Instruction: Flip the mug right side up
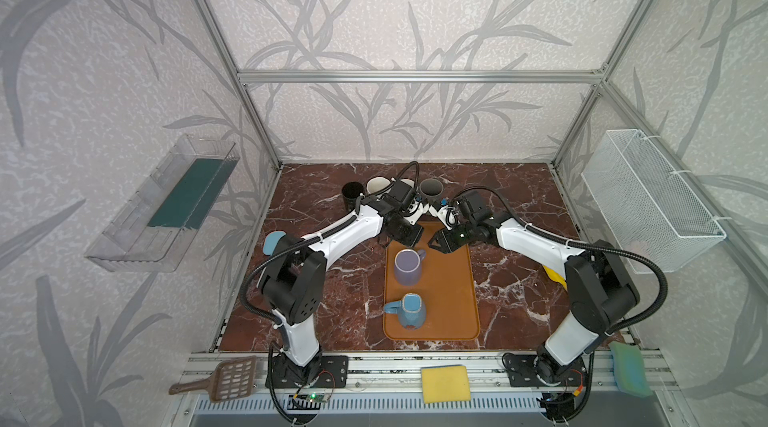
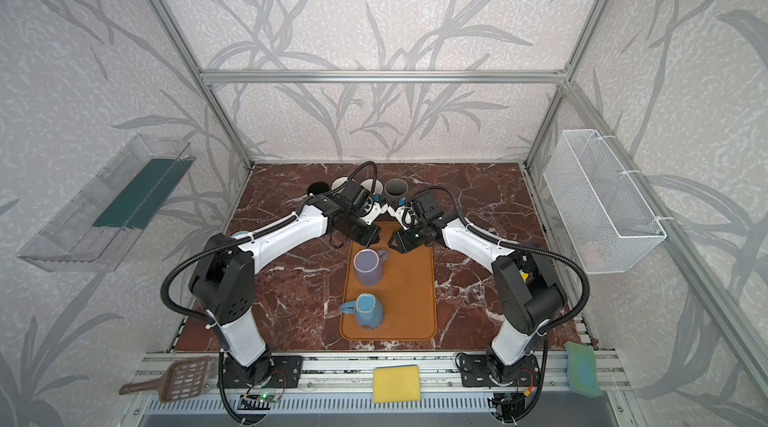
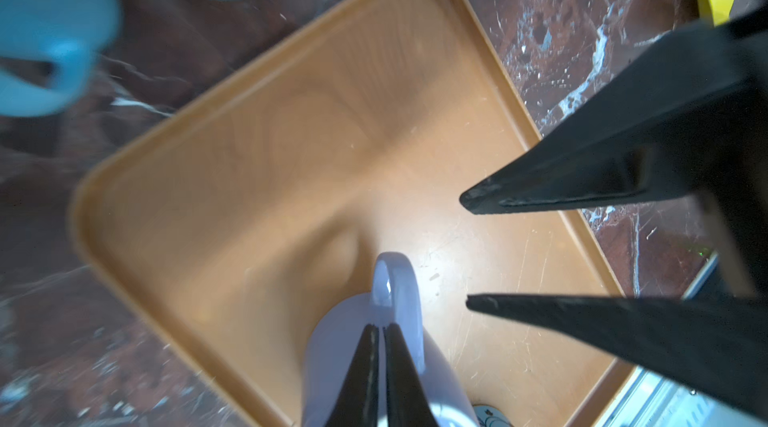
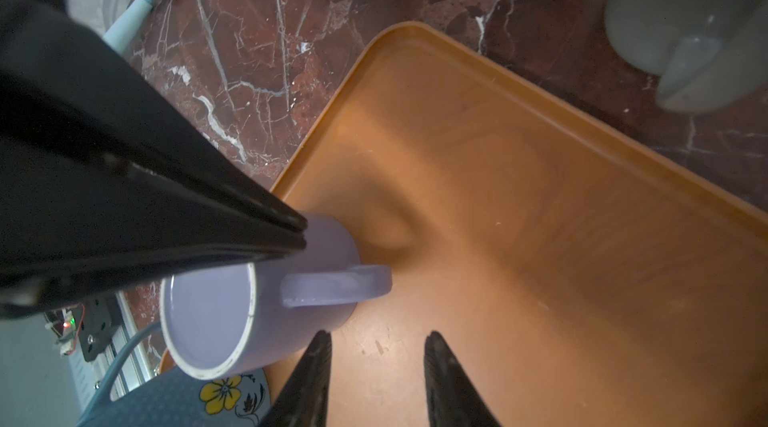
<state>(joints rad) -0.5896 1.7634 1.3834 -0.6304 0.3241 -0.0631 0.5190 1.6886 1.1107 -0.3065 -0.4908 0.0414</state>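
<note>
In both top views the mug (image 1: pixel 407 266) is seen upright, mouth up, on the far half of the tray (image 1: pixel 451 296). In the left wrist view the left gripper (image 3: pixel 380 327) is shown pressed shut, empty, above the mug. In the right wrist view the right gripper (image 4: pixel 376 337) is shown narrowly parted, empty, beside the mug.

I read the lavender ceramic mug (image 1: pixel 407 267) as one plain colour, inside and out. The flat plastic tray (image 1: pixel 449 300) is uniform orange-brown. The speckled sky-blue ceramic mug (image 1: pixel 411 312) carries a yellow flower (image 4: pixel 224 393) with dark outlines. The marble tabletop (image 1: pixel 519 279) is red-brown, veined white. The textured wallpaper (image 1: pixel 374 9) shows grey leaf fronds on off-white.
</note>
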